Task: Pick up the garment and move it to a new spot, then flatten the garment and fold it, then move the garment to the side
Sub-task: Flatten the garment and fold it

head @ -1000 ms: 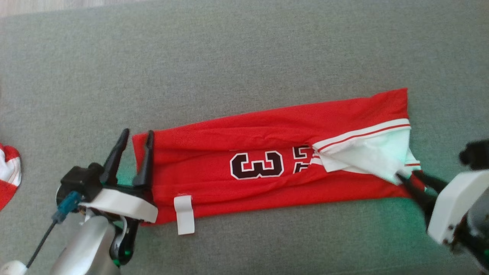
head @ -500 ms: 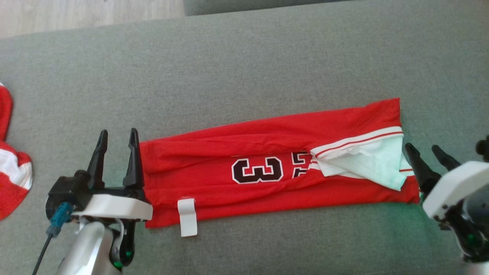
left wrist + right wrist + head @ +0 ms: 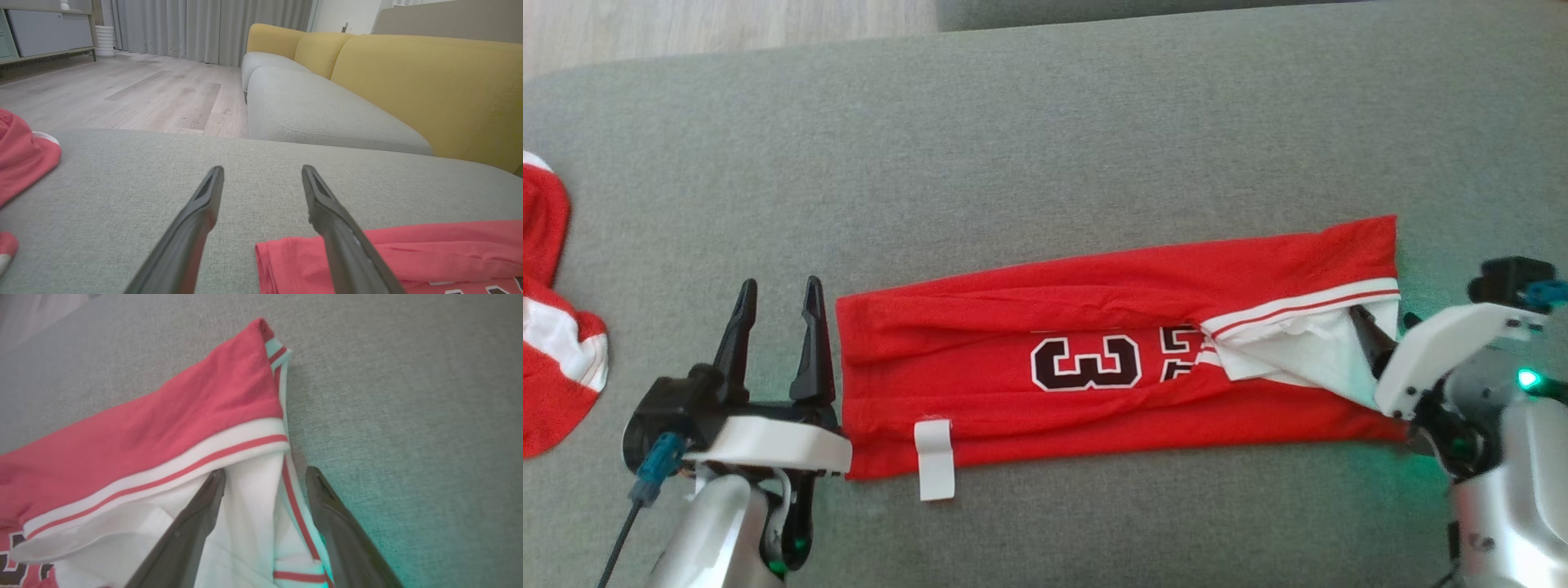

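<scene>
Head view, garment (image 3: 1094, 367) between empty wide-spread jaws, left beside it, right over its end

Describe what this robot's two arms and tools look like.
Left tool and right tool: two long tapering dark fingers, black base, curved white cover, silvery forearm, green light. The left adds a blue connector with a dark cable; the right, a blue part.

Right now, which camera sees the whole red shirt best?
The head view: the red shirt lies there end to end, number and all. The left wrist view catches one red end; the right wrist view catches the other end, with its white striped trim.
</scene>
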You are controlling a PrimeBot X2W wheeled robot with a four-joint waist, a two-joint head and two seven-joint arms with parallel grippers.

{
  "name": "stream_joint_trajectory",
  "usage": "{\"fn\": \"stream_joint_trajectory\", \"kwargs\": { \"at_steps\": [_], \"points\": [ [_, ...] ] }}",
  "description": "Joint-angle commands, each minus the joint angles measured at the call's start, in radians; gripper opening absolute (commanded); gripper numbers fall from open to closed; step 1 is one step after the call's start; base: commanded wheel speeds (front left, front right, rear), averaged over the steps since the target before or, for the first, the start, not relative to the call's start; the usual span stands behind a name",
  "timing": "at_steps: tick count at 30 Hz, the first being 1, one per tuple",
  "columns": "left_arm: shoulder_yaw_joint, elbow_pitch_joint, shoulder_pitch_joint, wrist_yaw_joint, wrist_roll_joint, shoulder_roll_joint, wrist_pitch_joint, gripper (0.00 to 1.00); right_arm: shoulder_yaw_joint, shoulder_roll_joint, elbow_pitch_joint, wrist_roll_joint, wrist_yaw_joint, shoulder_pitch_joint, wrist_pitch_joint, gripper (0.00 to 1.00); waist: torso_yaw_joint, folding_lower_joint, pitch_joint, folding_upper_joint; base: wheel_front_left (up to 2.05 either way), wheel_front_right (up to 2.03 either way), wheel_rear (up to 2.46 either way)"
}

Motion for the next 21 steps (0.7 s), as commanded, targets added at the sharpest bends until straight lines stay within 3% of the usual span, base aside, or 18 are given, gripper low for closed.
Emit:
{"fn": "stream_joint_trajectory", "kwargs": {
  "at_steps": [1,5,8,15,21],
  "points": [
    [0.029,-0.025,-0.034,0.001,0.008,0.016,-0.010,1.00,0.033,-0.005,-0.005,-0.021,0.007,-0.048,-0.015,1.00,0.006,0.0000,0.004,0.0000,0.00,0.00,0.00],
    [0.023,-0.023,-0.036,-0.001,0.004,0.013,-0.009,1.00,0.066,-0.010,0.077,-0.047,0.007,-0.056,-0.005,1.00,0.016,0.0000,0.009,0.0000,0.00,0.00,0.00],
    [0.022,-0.022,-0.038,-0.001,0.001,0.012,-0.009,1.00,0.091,-0.013,0.101,-0.037,0.007,-0.055,0.001,0.00,0.017,0.0000,0.013,0.0000,0.00,0.00,0.00],
    [0.027,-0.023,-0.037,0.004,-0.006,0.018,-0.009,1.00,0.090,-0.062,0.061,-0.018,0.007,-0.071,-0.032,0.00,-0.007,0.0000,0.015,0.0000,0.00,0.00,0.00],
    [0.026,-0.033,-0.032,0.009,-0.006,0.019,-0.009,1.00,-0.010,-0.169,-0.052,-0.069,0.007,-0.043,-0.009,0.00,-0.023,0.0000,0.013,0.0000,0.00,0.00,0.00]
  ]
}}
